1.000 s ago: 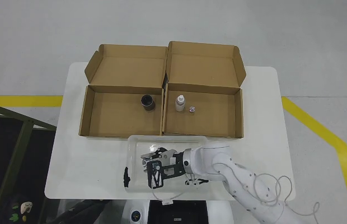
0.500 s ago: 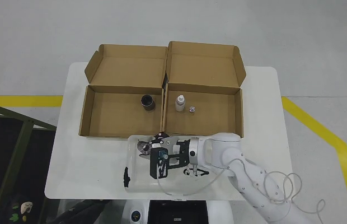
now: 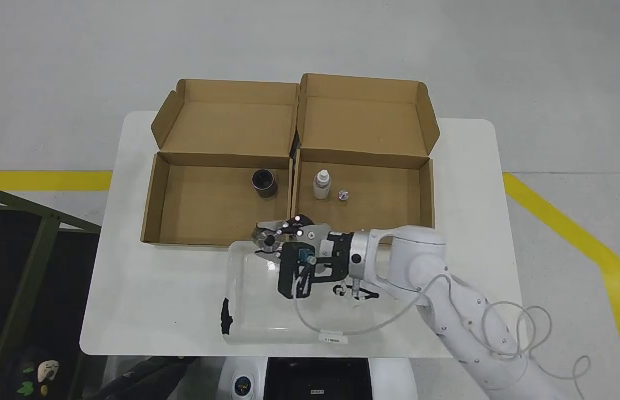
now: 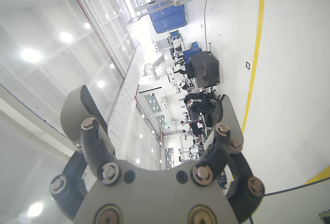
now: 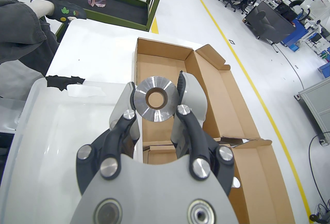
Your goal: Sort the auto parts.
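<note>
My right gripper [image 5: 156, 92] [image 3: 274, 233] is shut on a round silver metal part with a centre hole [image 5: 155, 102] [image 3: 262, 238]. It hangs over the far rim of the clear plastic bin [image 3: 252, 310] [image 5: 46, 116], at the near wall of the left cardboard box [image 3: 195, 205] [image 5: 159, 67]. A dark cylindrical part [image 3: 263, 182] stands in the left box. The right box [image 3: 390, 205] holds a small white bottle-shaped part [image 3: 322, 184] and a tiny pale piece [image 3: 342, 196]. My left gripper [image 4: 153, 106] is open, tilted up toward the hall ceiling, with nothing between its fingers.
The white table [image 3: 120, 270] carries both open boxes at the back and the bin at the front. A black torn tape piece [image 3: 225, 318] [image 5: 64, 80] sticks to the bin's rim. A green cart [image 5: 103, 3] and a person's clothing [image 5: 18, 36] are beside the table's left side.
My right gripper has risen out of the bin with the silver part and moved away from the robot, toward the left cardboard box.
</note>
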Robot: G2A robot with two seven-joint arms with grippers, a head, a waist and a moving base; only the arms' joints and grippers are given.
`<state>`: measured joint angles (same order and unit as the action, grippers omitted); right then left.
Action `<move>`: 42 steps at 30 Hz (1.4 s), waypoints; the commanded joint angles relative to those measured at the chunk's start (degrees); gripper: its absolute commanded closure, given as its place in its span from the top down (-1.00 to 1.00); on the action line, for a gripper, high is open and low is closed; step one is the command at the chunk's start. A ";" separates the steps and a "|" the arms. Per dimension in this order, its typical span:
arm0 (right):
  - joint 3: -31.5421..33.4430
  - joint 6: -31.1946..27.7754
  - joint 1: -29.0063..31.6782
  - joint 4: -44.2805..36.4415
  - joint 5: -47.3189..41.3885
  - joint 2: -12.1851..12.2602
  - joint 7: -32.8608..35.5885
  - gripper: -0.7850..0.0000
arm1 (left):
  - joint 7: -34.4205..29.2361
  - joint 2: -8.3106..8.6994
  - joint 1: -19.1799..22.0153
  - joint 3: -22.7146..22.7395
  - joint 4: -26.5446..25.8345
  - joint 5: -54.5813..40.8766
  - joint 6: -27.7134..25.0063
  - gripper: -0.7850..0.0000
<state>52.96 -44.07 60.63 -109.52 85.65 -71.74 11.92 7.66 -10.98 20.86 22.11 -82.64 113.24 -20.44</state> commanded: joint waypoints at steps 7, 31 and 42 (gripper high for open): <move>-1.15 1.73 -1.86 2.30 0.47 -0.41 -1.32 -1.00 | 0.00 0.00 0.00 0.00 0.00 0.00 0.00 1.00; -7.93 0.43 -16.06 20.25 -10.21 -4.05 3.43 -1.00 | 0.00 0.00 0.00 0.00 0.00 0.00 0.00 1.00; -15.99 -0.23 -25.59 33.55 -15.35 -8.41 6.39 -1.00 | 0.00 0.00 0.00 0.00 0.00 0.00 0.00 1.00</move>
<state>37.47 -44.45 35.59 -76.95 70.62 -79.82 18.38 7.66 -10.98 20.86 22.11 -82.64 113.24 -20.44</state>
